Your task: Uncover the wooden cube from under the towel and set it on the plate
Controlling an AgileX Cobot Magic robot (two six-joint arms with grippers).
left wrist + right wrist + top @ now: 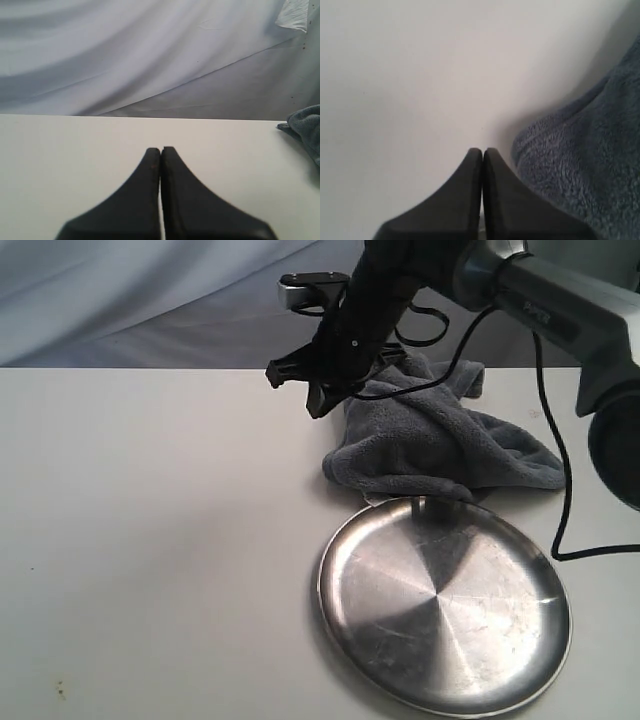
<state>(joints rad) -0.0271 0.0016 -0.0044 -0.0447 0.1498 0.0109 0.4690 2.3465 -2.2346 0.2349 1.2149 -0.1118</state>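
The dark grey towel (440, 440) lies bunched at the back right of the white table, and its front edge touches the rim of the steel plate (445, 605). The wooden cube is hidden. My right gripper (315, 400) hangs just off the towel's left edge, above the table. In the right wrist view it (482, 150) is shut with nothing in it, and the towel (585, 165) lies close beside its fingers. My left gripper (160, 149) is shut and empty over bare table, with a corner of the towel (306, 127) far off to one side. It does not show in the exterior view.
A black cable (560, 490) hangs from the right arm (560, 310) and loops down beside the plate. A pale draped cloth (150, 300) backs the table. White tabletop (150, 540) spreads to the left of the towel and plate.
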